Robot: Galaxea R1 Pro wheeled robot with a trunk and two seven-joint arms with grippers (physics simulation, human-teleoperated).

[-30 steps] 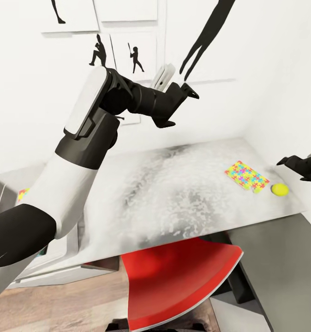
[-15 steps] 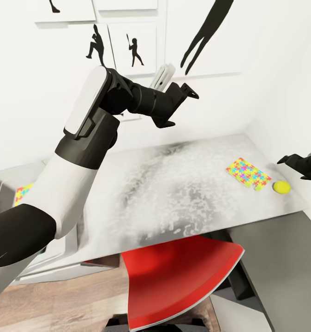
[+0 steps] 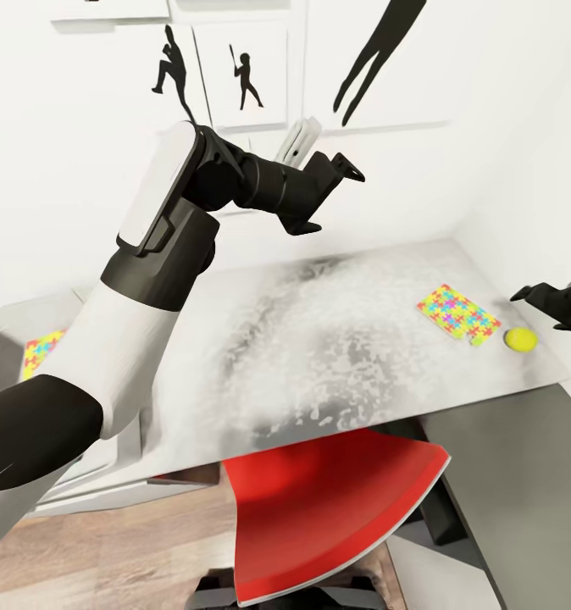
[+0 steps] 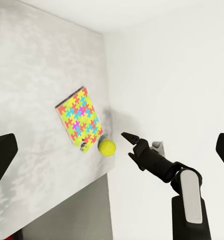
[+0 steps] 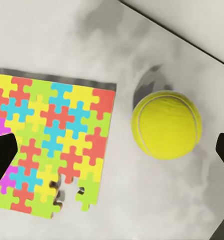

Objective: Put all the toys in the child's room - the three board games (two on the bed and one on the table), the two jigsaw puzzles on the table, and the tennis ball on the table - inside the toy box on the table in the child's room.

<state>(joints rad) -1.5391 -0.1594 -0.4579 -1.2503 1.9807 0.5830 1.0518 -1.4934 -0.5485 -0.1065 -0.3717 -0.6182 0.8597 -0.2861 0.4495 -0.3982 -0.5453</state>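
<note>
One jigsaw puzzle (image 3: 457,313) lies flat near the right end of the table (image 3: 319,356), with the tennis ball (image 3: 520,339) just beside it. Both show from close up in the right wrist view, the puzzle (image 5: 47,150) and the ball (image 5: 166,124), under my open right gripper (image 5: 113,152), which holds nothing. That gripper (image 3: 541,309) hovers at the table's right end, a little above the ball. My left gripper (image 3: 332,199) is raised high over the table's back, open and holding nothing. The toy box (image 3: 108,457) stands at the left end, with a second puzzle (image 3: 41,352) inside it. From the left wrist view I see the puzzle (image 4: 80,120), ball (image 4: 107,146) and right gripper (image 4: 134,145).
A red chair (image 3: 336,508) is pushed under the table's front edge, over wood-plank floor (image 3: 108,559). White walls with black sports silhouettes (image 3: 243,80) close the table's back and right sides. A grey surface (image 3: 523,491) lies lower at the front right.
The whole view has shifted slightly, so the wall pictures sit higher and the table sits a little more to the right. Both arms keep their poses, and the puzzle and ball have not moved.
</note>
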